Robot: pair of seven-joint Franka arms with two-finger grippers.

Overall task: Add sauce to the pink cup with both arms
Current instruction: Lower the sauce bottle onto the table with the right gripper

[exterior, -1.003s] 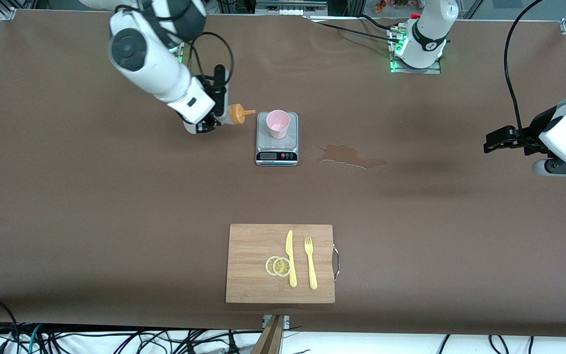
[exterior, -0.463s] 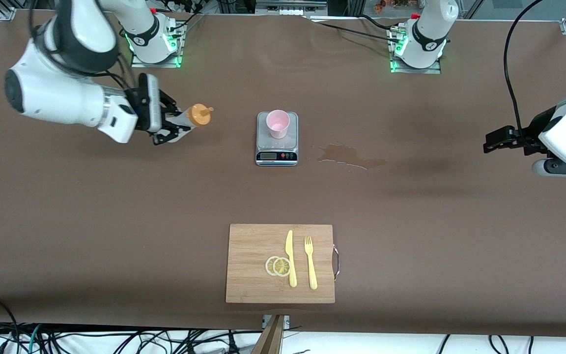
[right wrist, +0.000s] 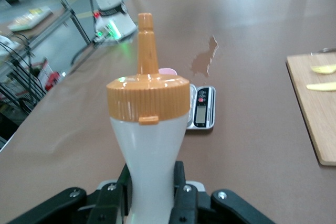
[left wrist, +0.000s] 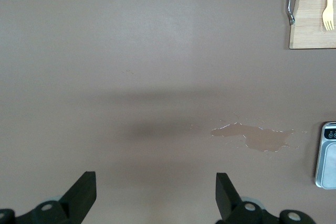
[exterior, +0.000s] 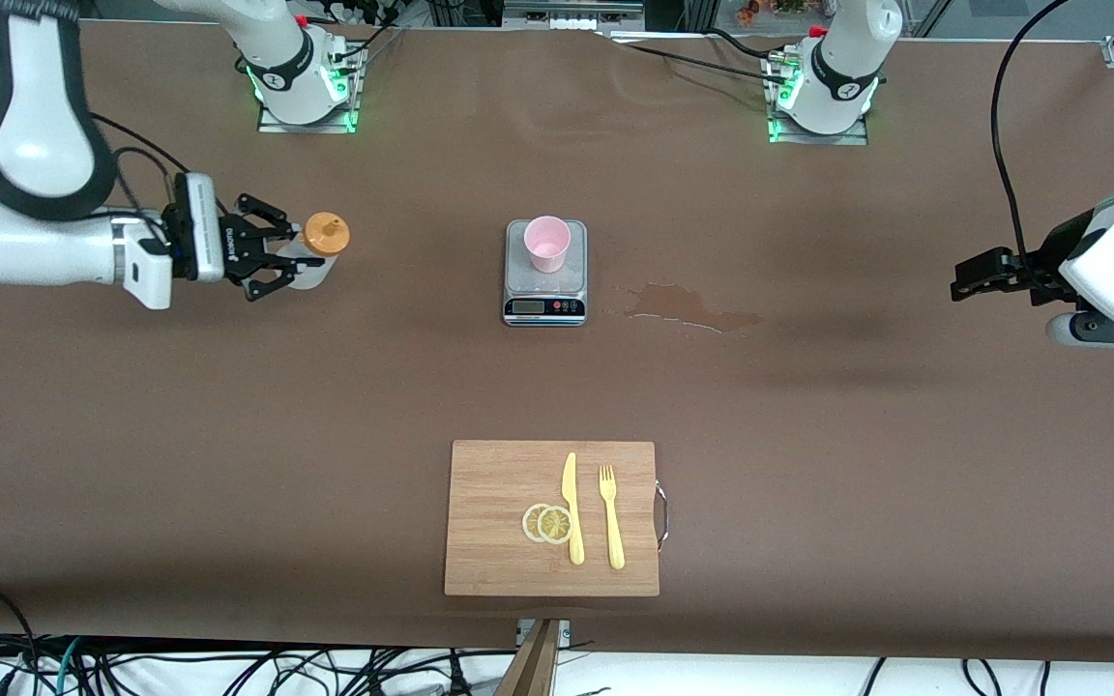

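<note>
front view is showing the right gripper (exterior: 272, 259) clamping the translucent whitish squeeze bottle with orange nozzle cap (exterior: 310, 253) upright by its body, toward the right arm's end. the soft plastic likely yields, so squeezing mid-body suits. the pale pink plastic tumbler (exterior: 546, 243) is sitting on a silver scale (exterior: 544, 276). the left gripper (exterior: 978, 275) is waiting, fingers apart.

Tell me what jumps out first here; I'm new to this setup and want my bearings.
The right gripper holds the sauce bottle upright toward the right arm's end of the table. The pink cup stands on a scale mid-table, a wet spill beside it. The left gripper waits, open, at the left arm's end.
</note>
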